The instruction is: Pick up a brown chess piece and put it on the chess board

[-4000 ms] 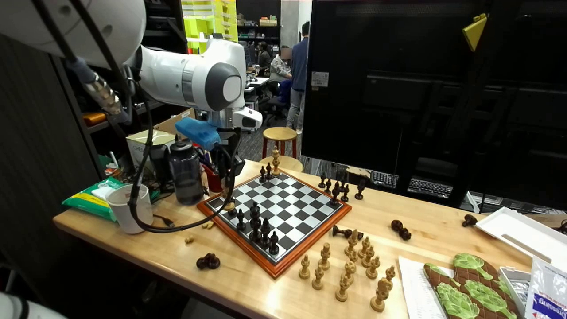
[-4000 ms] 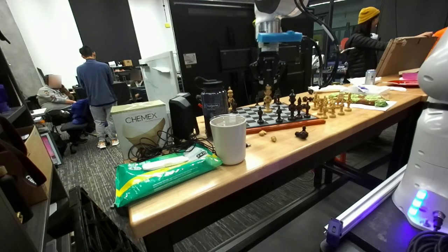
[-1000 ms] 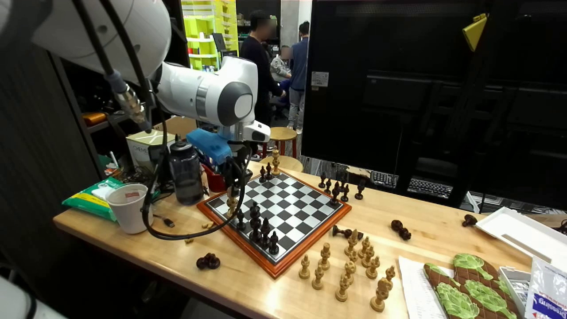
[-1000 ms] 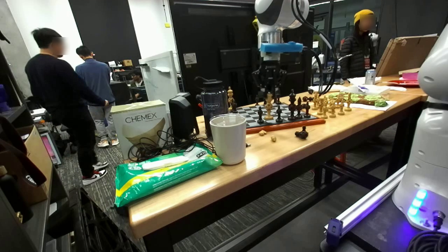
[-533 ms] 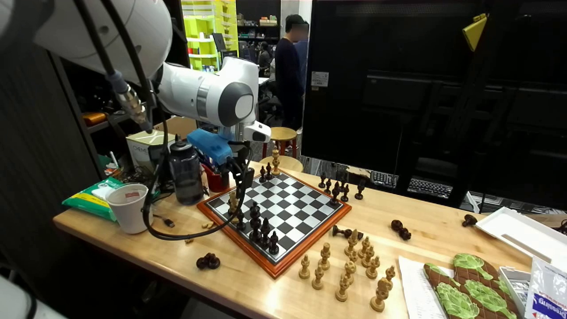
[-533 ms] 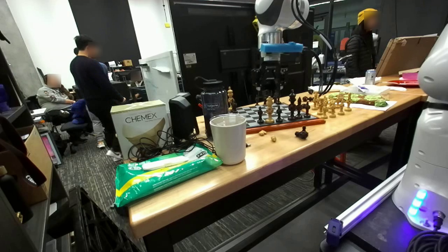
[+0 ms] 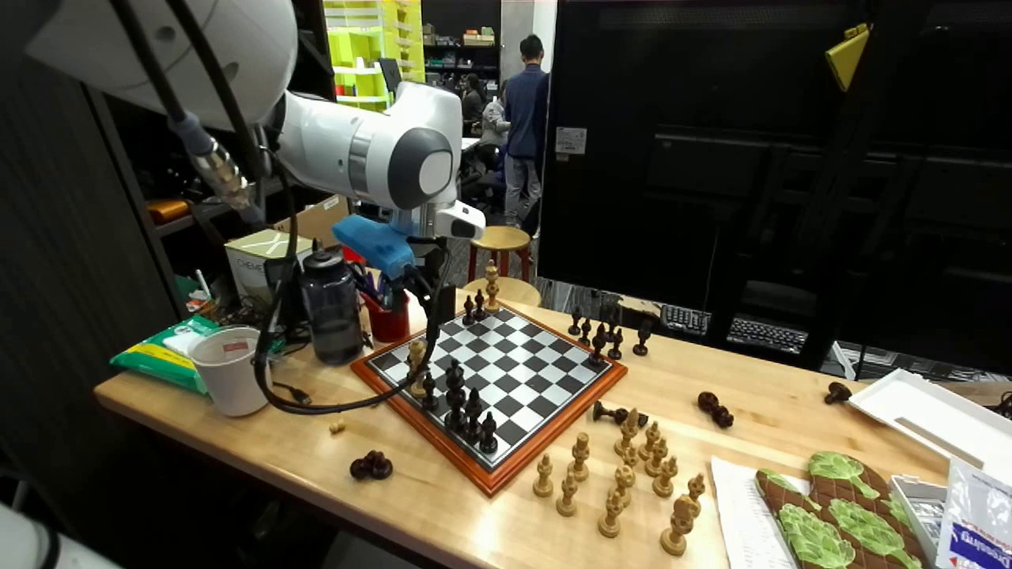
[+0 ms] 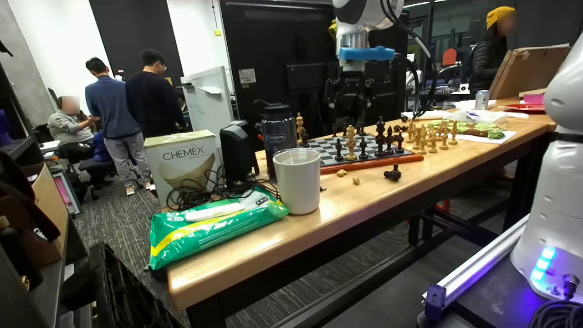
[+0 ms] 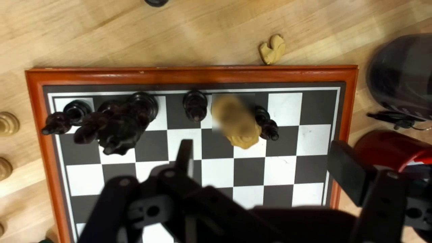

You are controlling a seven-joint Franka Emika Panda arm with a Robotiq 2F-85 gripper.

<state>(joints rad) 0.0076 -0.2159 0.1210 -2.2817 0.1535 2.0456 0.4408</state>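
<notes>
Topping tbl (image 7: 443,494) — board (image 7: 522,357); ppl (image 7: 525,111) behind.

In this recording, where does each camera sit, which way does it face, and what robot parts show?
Wrist view: mounted by the open gripper, which crosses the bottom; faces down at the chess board.
An exterior view: well above the table, looking down across the board; arm upper left, gripper partly hidden.
An exterior view: slightly above table height, looking past the white cup toward the board; base right, gripper upper middle.
Shared: cup in both exterior views; board and standing light-brown piece in all three.
</notes>
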